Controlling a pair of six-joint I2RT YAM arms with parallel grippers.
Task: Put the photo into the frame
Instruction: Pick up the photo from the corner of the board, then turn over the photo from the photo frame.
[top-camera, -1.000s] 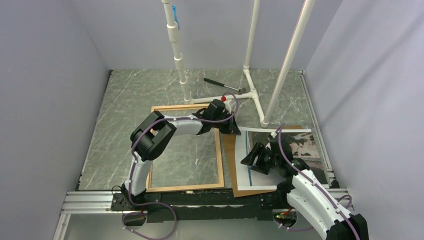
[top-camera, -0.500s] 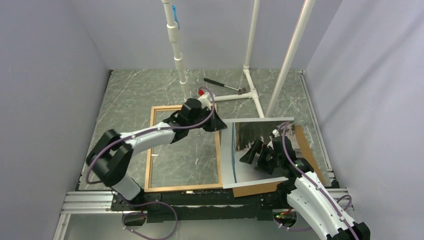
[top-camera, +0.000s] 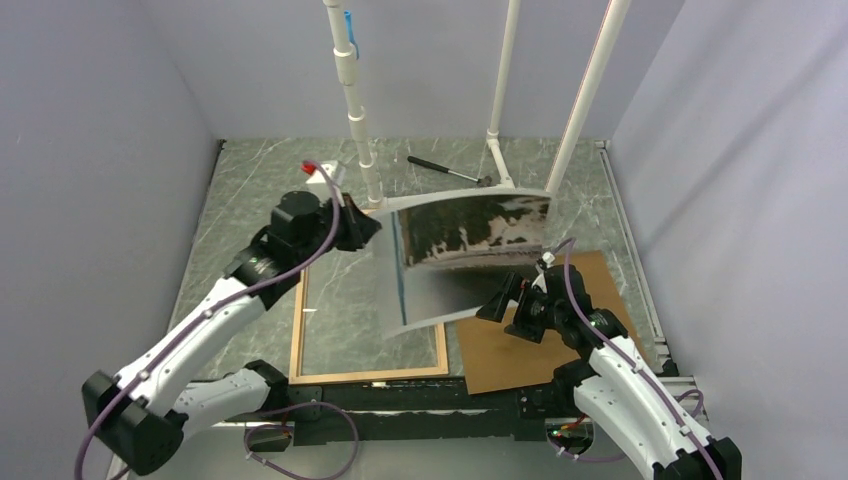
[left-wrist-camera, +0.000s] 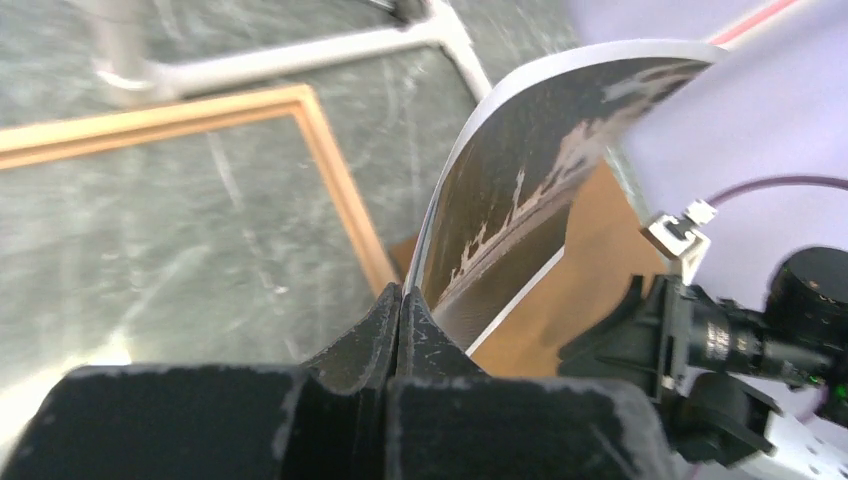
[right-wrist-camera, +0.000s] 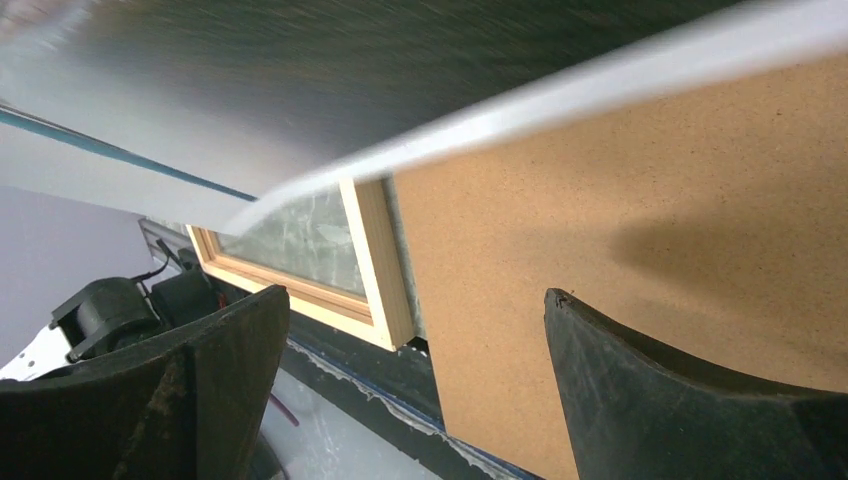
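My left gripper (top-camera: 372, 226) is shut on the far left edge of the photo (top-camera: 465, 250), which hangs bent in the air between the arms, its dark image facing up. In the left wrist view the jaws (left-wrist-camera: 402, 298) pinch the photo (left-wrist-camera: 520, 190) edge-on. The light-wood frame (top-camera: 369, 373) lies flat on the table, partly under the photo; it also shows in the left wrist view (left-wrist-camera: 330, 150) and the right wrist view (right-wrist-camera: 385, 265). My right gripper (top-camera: 495, 303) is open and empty, just below the photo's near right edge (right-wrist-camera: 420, 150).
The brown backing board (top-camera: 530, 345) lies flat to the right of the frame, under my right gripper (right-wrist-camera: 600, 250). White pipe stands (top-camera: 352, 100) rise at the back, with a hammer (top-camera: 445, 170) on the table between them. Grey walls close in on three sides.
My left gripper has swung left and up with the photo, lifting it off the backing board and over the frame's right side. My right gripper has opened wider.
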